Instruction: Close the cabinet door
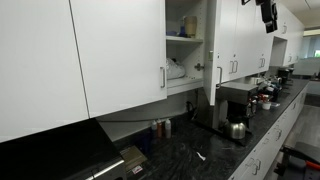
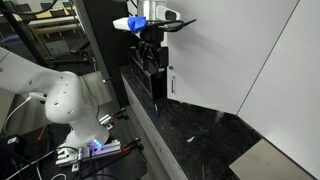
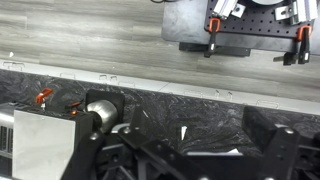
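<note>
The cabinet door (image 2: pixel 225 50) is a tall plain white panel standing ajar, with a short silver bar handle (image 2: pixel 170 83) near its lower left corner. My gripper (image 2: pixel 150 42) hangs just left of the door's free edge, above the handle; I cannot tell whether it touches the door. In an exterior view the open cupboard (image 1: pixel 186 45) shows shelves with items, and my gripper (image 1: pixel 267 12) is high at the right. The wrist view looks down past my open, empty fingers (image 3: pixel 185 150) onto the black countertop (image 3: pixel 200 110).
A matching closed white door (image 1: pixel 120 50) is left of the open cupboard. A coffee machine (image 1: pixel 236 105) and a kettle (image 1: pixel 237 130) stand on the dark counter, with bottles (image 1: pixel 160 128) by the wall. The robot's base (image 2: pixel 60 100) and cables are beside the counter.
</note>
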